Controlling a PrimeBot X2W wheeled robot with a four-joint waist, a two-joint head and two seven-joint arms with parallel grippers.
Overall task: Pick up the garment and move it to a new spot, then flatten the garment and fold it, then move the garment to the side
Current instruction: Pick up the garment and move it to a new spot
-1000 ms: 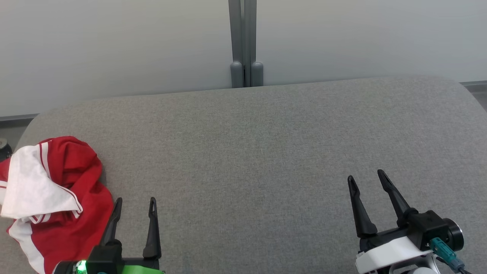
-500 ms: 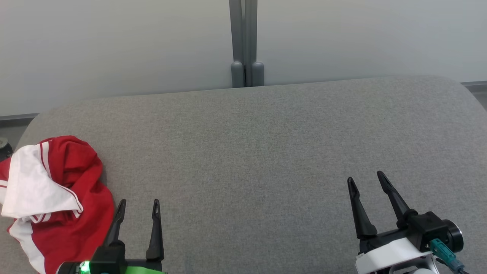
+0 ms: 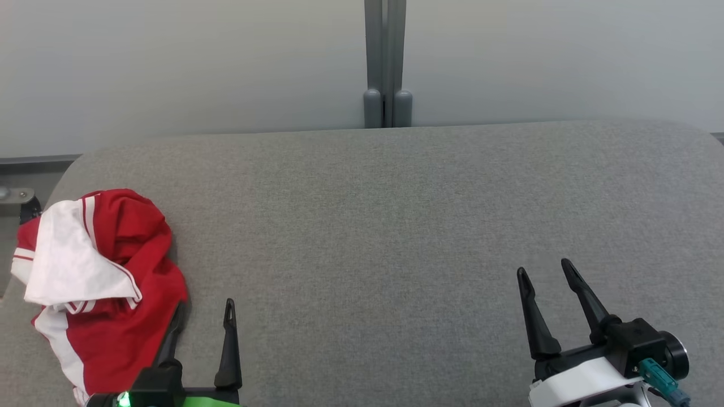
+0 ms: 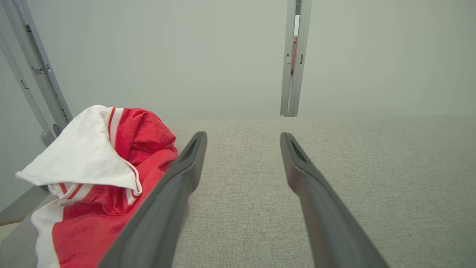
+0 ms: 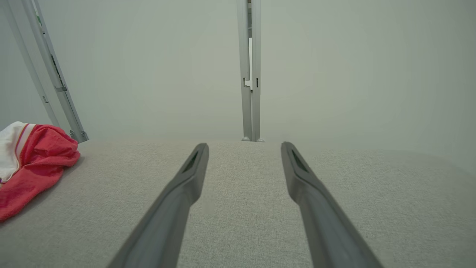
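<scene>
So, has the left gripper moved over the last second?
Yes. Against the grey post, the left gripper has shifted left, and its left finger now overlaps the edge of the garment. The camera also turned.

A: What sort of place is seen here?

B: A robotics lab or test cell is suggested. The work area is enclosed by plain pale panels [image 3: 198,68], which are joined by grey metal posts [image 3: 374,56].

A: What else is it shown by?

B: A wide work surface [image 3: 396,226] with rounded corners, covered in grey fabric, is set against those panels, and slanted metal framing [image 5: 50,74] with brackets is seen at the left edge.
</scene>
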